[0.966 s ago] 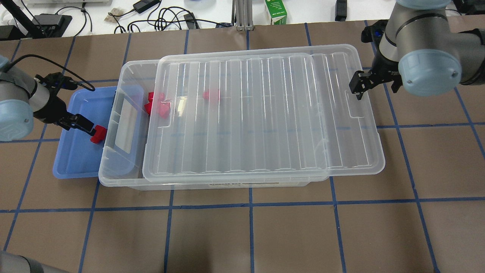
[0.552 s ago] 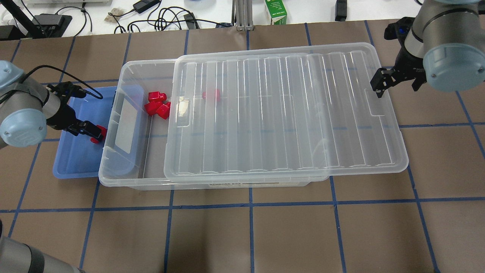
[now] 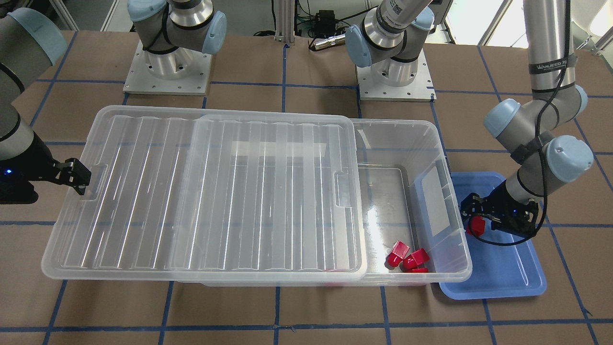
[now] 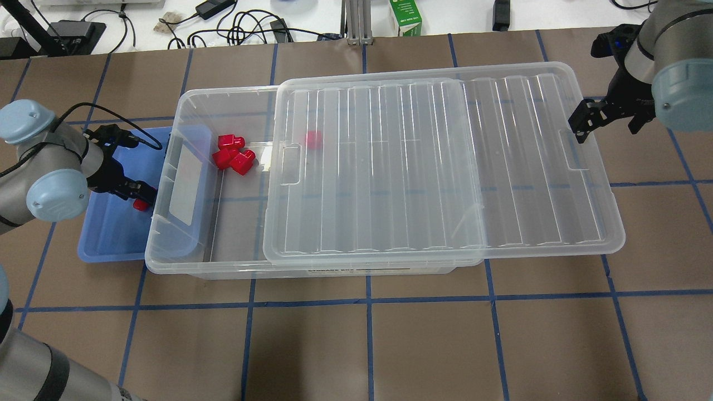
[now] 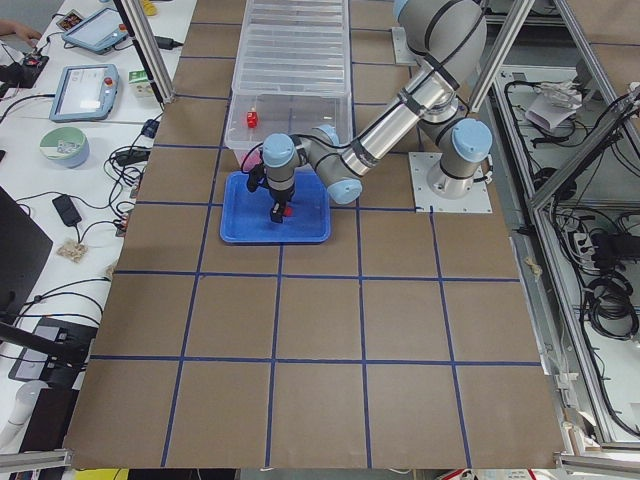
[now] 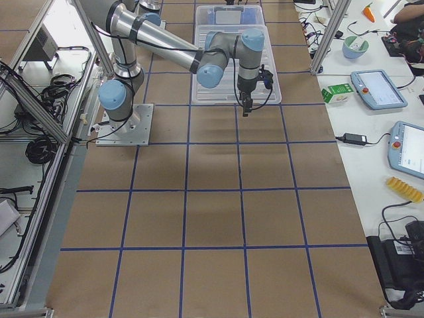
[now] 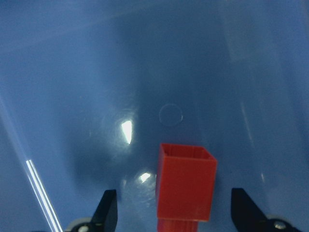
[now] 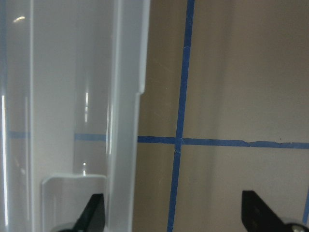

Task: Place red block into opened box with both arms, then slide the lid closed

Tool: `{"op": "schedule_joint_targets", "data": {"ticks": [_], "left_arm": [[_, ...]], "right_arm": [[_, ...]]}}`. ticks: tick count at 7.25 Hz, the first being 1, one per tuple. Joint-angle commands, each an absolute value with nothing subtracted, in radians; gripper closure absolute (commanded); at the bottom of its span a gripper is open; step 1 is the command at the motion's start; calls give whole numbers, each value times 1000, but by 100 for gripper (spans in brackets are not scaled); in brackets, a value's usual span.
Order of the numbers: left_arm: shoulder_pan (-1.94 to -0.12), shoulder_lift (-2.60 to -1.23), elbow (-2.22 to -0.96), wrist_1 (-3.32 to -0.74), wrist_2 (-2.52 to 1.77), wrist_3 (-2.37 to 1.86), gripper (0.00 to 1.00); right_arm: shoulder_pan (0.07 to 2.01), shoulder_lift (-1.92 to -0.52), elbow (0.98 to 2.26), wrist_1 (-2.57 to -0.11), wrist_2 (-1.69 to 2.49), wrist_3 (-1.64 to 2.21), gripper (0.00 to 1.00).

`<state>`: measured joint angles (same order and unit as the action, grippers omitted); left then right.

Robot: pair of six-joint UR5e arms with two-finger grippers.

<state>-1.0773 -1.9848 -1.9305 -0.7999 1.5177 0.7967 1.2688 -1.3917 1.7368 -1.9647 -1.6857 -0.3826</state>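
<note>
The red block (image 7: 186, 188) stands in the blue tray (image 4: 111, 239), hollow end toward the wrist camera. My left gripper (image 4: 142, 199) is open around the block, with a gap to each finger (image 7: 108, 212). The clear box (image 4: 184, 100) lies mid-table. Its lid (image 4: 445, 167) rests on top, shifted toward my right, so the box's left end is uncovered. My right gripper (image 4: 607, 125) is open astride the lid's right rim, with one finger (image 4: 580, 121) at the handle recess and the other outside over the table. In the front view the block (image 3: 476, 225) sits beside the box's end wall (image 3: 455, 191).
A cluster of other red blocks (image 4: 231, 156) lies in the uncovered end of the box, and one more (image 4: 313, 139) shows through the lid. The tray butts against the box's left end. A green carton (image 4: 405, 16) and cables lie beyond the table's far edge.
The lid has slid further to the right with my right gripper, uncovering more of the box. My left gripper has come down over the tray, with the red block still at its fingers.
</note>
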Motion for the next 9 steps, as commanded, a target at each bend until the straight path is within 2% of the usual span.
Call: {"op": "schedule_joint_targets", "data": {"ticks": [1,4,6,8,9], "left_arm": [[-1092,-1983,-1928,-793,1520,799,97],[-1095,-1932,-1896,-808,1523,796,100],[-1100,-1838,-1841,-953,1523,796,100],[-1156,-1767,-1670,-1249,1526,673,100],[-1251,-1734,-1642,-1296,1537,529,100]], "right_arm": [[1253,-1393,1738,-1963,-1684,-385,0],[1267,-1419,1723,-1959,-1680,-374,0],[1270,-1481,1654,-1851,-1587,-367,0],[1273,-1616,1629,-1699,-1543,-325,0],[1288,-1637,1629,-1689,-1522,-284,0]]}}
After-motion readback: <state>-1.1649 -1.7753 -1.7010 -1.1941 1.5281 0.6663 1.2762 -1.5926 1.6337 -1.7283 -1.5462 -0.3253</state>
